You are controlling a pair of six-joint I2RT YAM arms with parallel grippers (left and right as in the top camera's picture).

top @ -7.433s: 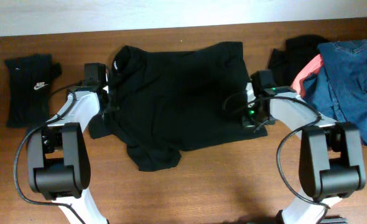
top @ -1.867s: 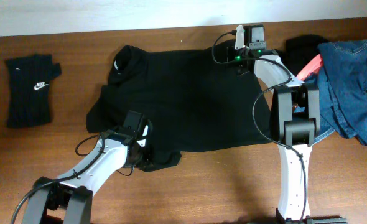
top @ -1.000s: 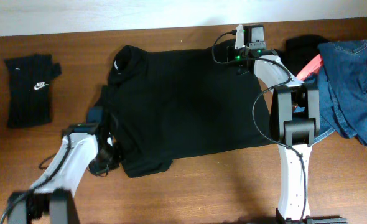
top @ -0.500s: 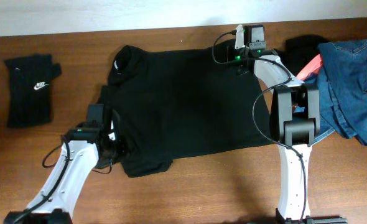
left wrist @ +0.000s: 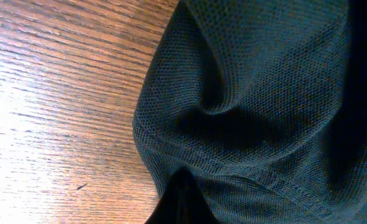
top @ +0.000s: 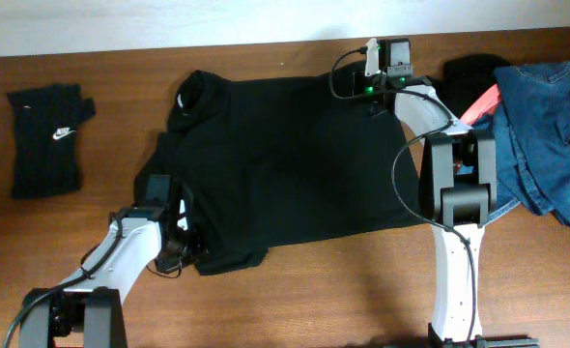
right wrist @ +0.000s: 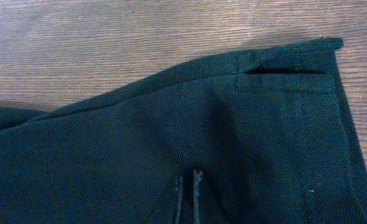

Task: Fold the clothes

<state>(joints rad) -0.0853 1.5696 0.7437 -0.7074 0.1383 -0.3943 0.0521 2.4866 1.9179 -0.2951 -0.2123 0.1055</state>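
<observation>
The large black shirt point(top: 285, 155) lies spread flat in the middle of the table, its white logo point(top: 183, 100) near the collar. My left gripper point(top: 186, 244) sits at the shirt's lower-left edge. In the left wrist view, the left gripper point(left wrist: 180, 198) is shut and empty just over puckered black shirt fabric point(left wrist: 252, 93). My right gripper point(top: 375, 95) is at the shirt's far right corner. In the right wrist view, the right gripper point(right wrist: 188, 193) is shut and empty over the shirt cloth point(right wrist: 233, 143) just behind the stitched hem corner point(right wrist: 320, 53).
A folded black piece with a white swoosh point(top: 48, 135) lies at the far left. At the right edge is a pile of blue denim point(top: 546, 126), a coral-pink piece point(top: 480, 104) and another black garment point(top: 469, 68). Bare wood lies along the front of the table point(top: 314, 290).
My left arm has swung in and its gripper has moved down to the shirt's lower-left edge. The right arm has moved up to the shirt's top right corner.
</observation>
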